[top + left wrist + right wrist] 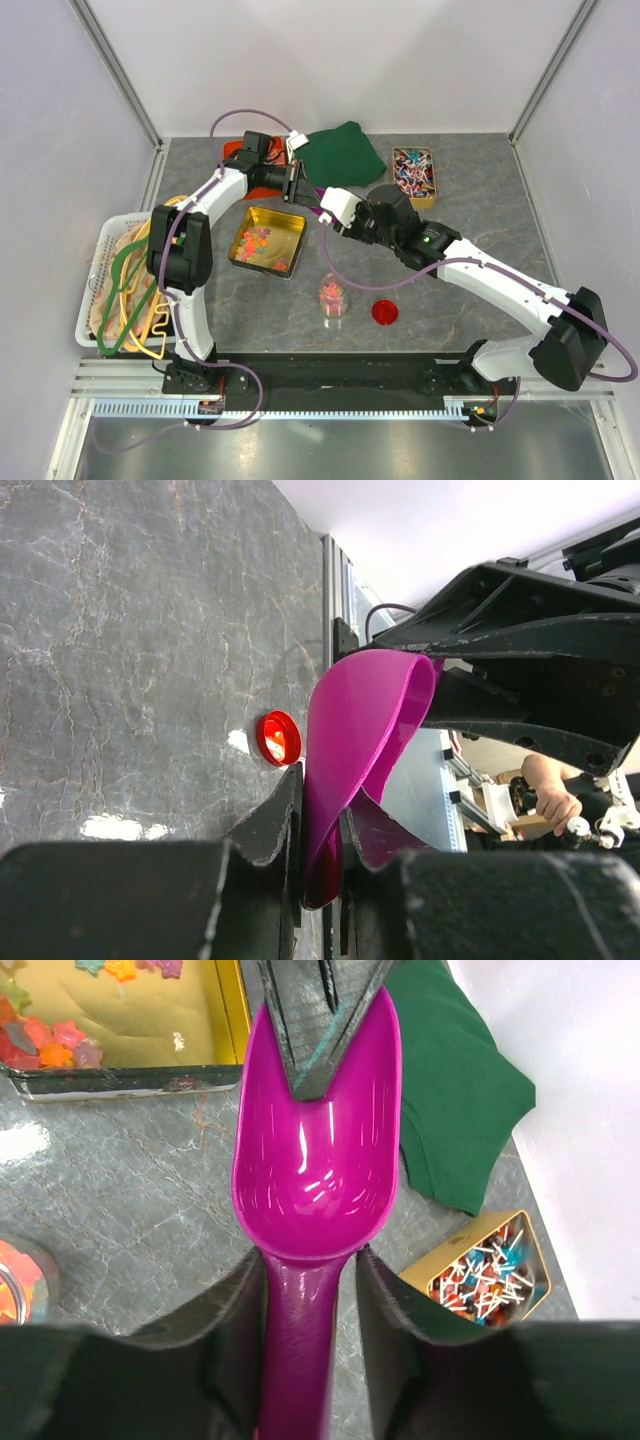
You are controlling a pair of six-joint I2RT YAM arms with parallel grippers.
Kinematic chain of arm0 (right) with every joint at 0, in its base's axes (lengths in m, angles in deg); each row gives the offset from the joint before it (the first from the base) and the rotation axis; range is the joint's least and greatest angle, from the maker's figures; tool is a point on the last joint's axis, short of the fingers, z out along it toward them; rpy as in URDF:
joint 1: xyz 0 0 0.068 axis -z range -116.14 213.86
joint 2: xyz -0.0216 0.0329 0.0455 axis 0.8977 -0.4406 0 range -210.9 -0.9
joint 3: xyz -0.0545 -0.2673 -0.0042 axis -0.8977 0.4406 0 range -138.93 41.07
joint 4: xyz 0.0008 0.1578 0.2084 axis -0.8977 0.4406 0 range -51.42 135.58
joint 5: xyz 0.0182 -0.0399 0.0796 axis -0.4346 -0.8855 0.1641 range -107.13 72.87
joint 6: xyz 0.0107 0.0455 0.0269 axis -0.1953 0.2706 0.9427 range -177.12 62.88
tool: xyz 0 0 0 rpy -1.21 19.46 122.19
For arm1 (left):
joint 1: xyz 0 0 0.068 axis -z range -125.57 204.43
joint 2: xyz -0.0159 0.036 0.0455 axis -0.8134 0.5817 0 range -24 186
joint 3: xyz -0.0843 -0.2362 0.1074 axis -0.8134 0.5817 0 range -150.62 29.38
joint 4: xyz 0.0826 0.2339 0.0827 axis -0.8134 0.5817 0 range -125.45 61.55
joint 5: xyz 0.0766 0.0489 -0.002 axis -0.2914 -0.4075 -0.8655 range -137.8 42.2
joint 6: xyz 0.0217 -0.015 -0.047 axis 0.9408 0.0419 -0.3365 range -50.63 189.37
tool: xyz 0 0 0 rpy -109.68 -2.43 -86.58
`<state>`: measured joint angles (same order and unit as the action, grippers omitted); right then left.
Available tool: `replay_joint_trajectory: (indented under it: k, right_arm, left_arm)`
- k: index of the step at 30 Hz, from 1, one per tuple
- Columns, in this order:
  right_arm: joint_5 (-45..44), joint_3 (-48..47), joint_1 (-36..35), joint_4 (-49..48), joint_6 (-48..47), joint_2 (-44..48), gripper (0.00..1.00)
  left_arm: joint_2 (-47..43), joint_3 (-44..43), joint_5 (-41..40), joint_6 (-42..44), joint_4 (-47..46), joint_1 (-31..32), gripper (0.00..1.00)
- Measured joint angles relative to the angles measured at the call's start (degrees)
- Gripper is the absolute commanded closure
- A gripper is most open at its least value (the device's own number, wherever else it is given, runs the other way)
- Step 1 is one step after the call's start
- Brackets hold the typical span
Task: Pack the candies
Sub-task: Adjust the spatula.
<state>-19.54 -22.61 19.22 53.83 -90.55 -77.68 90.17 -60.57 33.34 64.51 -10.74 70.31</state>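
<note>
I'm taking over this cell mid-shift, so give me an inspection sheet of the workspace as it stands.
Surface: grey marbled table.
Job's things: candies in a gold tin; more in a small clear jar; red lid lying apart from it; magenta scoop empty.
Clutter: green cloth; box of wrapped sweets; white basket of hangers; orange object, unclear.
Grippers: left gripper jaws pinch the scoop's rim; right gripper jaws closing on its handle.
Cables: purple cables loop along both arms.
Surroundings: white walls, metal frame post; a person's hand beyond the table.
</note>
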Motion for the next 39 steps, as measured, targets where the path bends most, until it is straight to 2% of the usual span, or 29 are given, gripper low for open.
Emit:
replay_joint_trajectory:
  k: [1,6,8,11,15,18,21,26,32,39]
  right_arm:
    - [-0.15,0.15,0.11,-0.20,0.33,0.00,0.68]
    - [-0.35,0.57,0.63,-0.70,1.55,0.00,0.88]
    - [-0.37,0.79,0.66,-0.96,1.55,0.00,1.00]
    - [-0.35,1.18,0.72,-1.46,1.55,0.00,1.00]
    - [-0.22,1.31,0.76,-1.53,1.55,0.00,1.00]
    - [-0.26,1.42,0.87,-1.57,1.55,0.00,1.00]
    - [-0.85,1.86,1.11,-1.64,1.79,0.07,1.00]
    - [-1.95,1.95,1.40,-1.86,2.01,0.15,1.00]
    - [-0.79,1.95,1.55,-1.84,1.92,0.15,1.00]
    - [-0.35,1.53,1.64,-0.98,1.88,0.13,1.00]
  left_arm:
    - [-0.02,0.02,-0.11,-0.02,0.00,0.00,0.98]
    - [-0.20,0.04,-0.92,-0.04,0.00,-0.07,0.98]
    - [-0.31,0.04,-1.14,-0.04,0.00,-0.07,0.98]
    - [-0.33,0.09,-1.51,-0.04,0.00,-0.07,0.97]
    - [-0.33,0.24,-1.55,-0.02,0.00,-0.04,0.65]
    - [-0.39,0.28,-1.01,0.33,-0.02,0.02,0.49]
    - [-0.68,0.28,-0.94,0.50,-0.07,0.35,0.43]
    - [-0.76,0.17,-3.58,0.52,0.07,-1.11,0.43]
    - [-0.83,-0.48,-9.38,0.85,1.07,-6.80,0.43]
    - [-2.95,0.83,-19.37,4.07,3.48,-10.80,0.41]
